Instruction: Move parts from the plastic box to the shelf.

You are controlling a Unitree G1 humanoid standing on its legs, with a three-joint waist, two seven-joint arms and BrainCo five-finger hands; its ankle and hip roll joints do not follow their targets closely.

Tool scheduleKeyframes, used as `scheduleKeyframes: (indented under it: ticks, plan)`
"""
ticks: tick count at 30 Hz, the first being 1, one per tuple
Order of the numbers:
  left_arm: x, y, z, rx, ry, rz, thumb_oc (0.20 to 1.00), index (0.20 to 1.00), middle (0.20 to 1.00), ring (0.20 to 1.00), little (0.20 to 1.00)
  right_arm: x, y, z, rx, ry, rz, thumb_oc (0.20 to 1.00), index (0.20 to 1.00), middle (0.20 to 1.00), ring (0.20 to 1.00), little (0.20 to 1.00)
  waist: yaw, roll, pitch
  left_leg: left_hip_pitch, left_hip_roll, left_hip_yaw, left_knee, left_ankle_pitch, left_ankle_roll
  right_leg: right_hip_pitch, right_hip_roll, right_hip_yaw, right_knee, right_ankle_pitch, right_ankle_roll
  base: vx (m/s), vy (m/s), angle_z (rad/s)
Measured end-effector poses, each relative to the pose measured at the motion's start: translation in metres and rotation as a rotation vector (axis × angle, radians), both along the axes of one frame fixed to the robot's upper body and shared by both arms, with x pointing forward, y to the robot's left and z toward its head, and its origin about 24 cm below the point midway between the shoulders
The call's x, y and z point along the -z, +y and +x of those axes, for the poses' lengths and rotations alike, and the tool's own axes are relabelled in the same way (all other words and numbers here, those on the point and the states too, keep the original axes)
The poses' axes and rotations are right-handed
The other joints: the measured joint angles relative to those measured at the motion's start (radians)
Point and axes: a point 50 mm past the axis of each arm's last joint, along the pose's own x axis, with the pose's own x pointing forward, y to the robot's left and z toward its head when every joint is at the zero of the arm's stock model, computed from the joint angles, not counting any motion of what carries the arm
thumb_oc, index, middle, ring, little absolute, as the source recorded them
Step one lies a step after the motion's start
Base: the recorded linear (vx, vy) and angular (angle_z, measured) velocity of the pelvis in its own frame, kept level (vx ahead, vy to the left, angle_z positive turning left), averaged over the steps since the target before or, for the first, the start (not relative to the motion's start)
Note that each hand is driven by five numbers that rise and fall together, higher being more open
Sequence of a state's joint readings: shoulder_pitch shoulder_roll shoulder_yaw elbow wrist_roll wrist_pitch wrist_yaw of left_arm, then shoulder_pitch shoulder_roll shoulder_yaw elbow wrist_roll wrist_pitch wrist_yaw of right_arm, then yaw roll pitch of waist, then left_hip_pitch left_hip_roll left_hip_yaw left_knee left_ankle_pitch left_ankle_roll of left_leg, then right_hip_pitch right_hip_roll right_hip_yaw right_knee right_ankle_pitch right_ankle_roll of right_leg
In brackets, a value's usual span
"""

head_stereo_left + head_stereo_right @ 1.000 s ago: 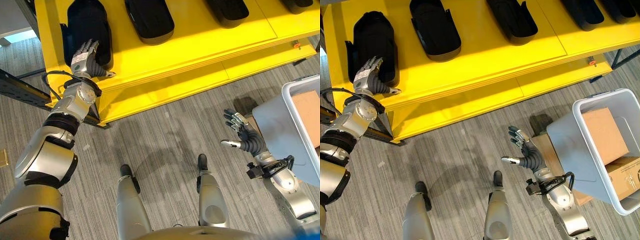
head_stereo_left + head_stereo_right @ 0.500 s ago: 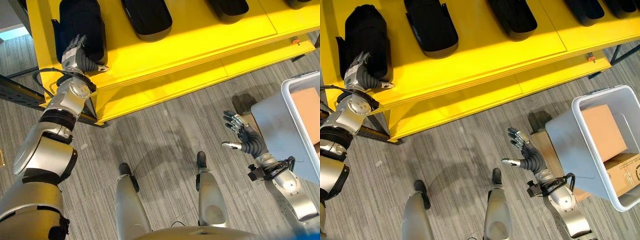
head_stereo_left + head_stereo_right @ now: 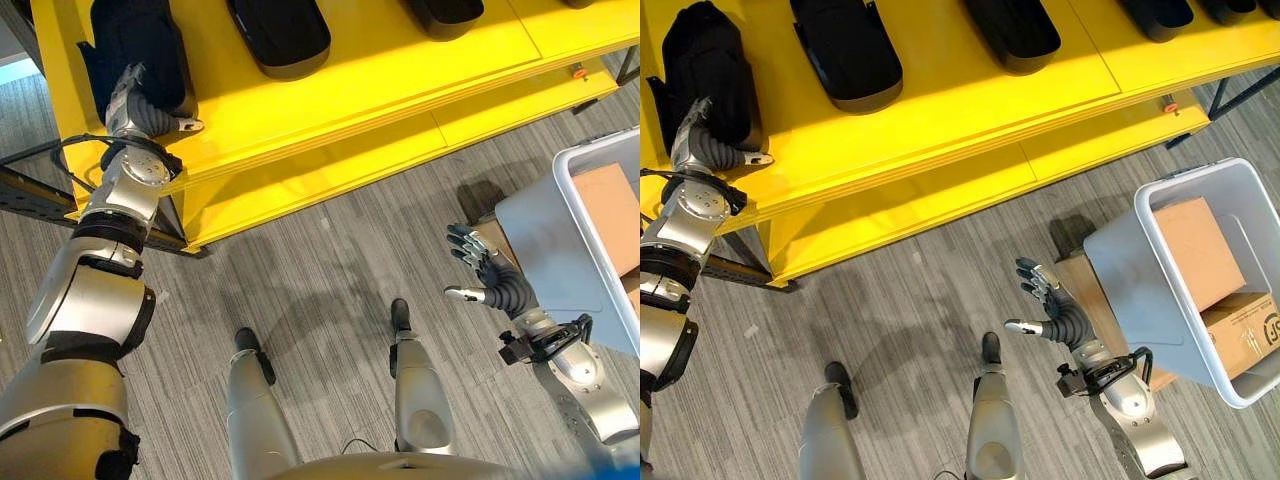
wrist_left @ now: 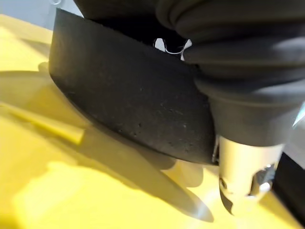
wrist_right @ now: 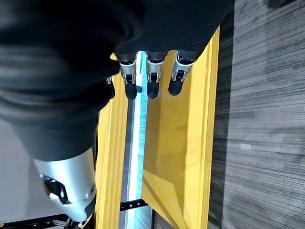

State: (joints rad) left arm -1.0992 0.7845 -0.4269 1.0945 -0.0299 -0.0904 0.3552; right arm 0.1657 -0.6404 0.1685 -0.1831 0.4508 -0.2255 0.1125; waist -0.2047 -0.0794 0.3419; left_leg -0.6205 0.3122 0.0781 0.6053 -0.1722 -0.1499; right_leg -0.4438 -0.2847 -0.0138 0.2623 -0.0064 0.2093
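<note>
Pushed deeper, part (image 3: 140,45) lies lengthwise across shelf (image 3: 380,60).

On the shelf (image 3: 960,95) ahead of us a row of parts lies side by side, and our left hand (image 3: 702,145) rests against the leftmost part (image 3: 705,70) at the shelf's left end. Our right hand (image 3: 1052,312) hangs over the floor (image 3: 910,300), well apart from the shelf and just left of the plastic box (image 3: 1140,290). Two cartons (image 3: 1195,250) sit inside that box, which stands on a brown box at our right.
</note>
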Motion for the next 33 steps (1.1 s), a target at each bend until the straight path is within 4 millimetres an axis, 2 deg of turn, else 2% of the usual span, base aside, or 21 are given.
scheduleKeyframes:
  ticks: [5, 8, 12, 24, 33]
  plan:
    - [-0.001, -0.002, 0.003, -0.002, -0.012, -0.058, 1.000, 1.000, 1.000, 1.000, 1.000, 0.000, 0.000, 0.000, 0.001, 0.003, 0.001, 1.000, 1.000, 1.000, 1.000, 1.000, -0.001, 0.000, -0.001, -0.002, 0.001, 0.003, 0.007, -0.002, 0.000, -0.004, 0.000, 0.006, 0.002, 0.000, -0.001, 0.00, 0.002, -0.01]
    - [0.000, -0.004, 0.004, -0.002, -0.014, -0.075, 1.000, 1.000, 1.000, 1.000, 1.000, 0.004, -0.002, -0.004, 0.005, 0.022, 0.002, 1.000, 1.000, 1.000, 1.000, 1.000, -0.004, -0.002, -0.032, -0.028, 0.002, 0.006, 0.010, -0.003, 0.000, -0.033, 0.000, 0.012, 0.009, 0.001, 0.000, 0.01, 0.002, -0.04]
    - [0.001, -0.002, 0.003, -0.008, -0.012, -0.104, 1.000, 1.000, 1.000, 1.000, 1.000, 0.006, -0.002, -0.007, 0.006, 0.034, 0.003, 1.000, 1.000, 1.000, 1.000, 1.000, -0.009, -0.006, -0.038, -0.027, 0.002, 0.007, 0.013, -0.003, 0.000, -0.035, 0.000, 0.013, 0.016, 0.002, 0.003, 0.00, 0.000, 0.00]
    - [-0.002, 0.003, 0.003, -0.041, -0.007, -0.112, 1.000, 1.000, 1.000, 1.000, 1.000, 0.007, -0.002, -0.013, 0.001, 0.046, 0.005, 1.000, 1.000, 1.000, 1.000, 1.000, -0.018, -0.006, -0.038, -0.027, 0.004, 0.016, 0.010, -0.005, 0.002, -0.046, 0.001, 0.024, 0.016, 0.000, 0.000, 0.02, -0.001, -0.01]
    - [-0.009, 0.010, 0.001, -0.077, 0.006, -0.079, 1.000, 1.000, 1.000, 1.000, 1.000, 0.003, -0.009, -0.013, 0.004, 0.037, -0.027, 1.000, 1.000, 1.000, 1.000, 1.000, -0.024, -0.005, -0.038, -0.027, 0.014, 0.022, 0.024, -0.018, -0.002, -0.054, 0.006, 0.030, 0.020, -0.004, 0.007, 0.00, 0.001, -0.04]
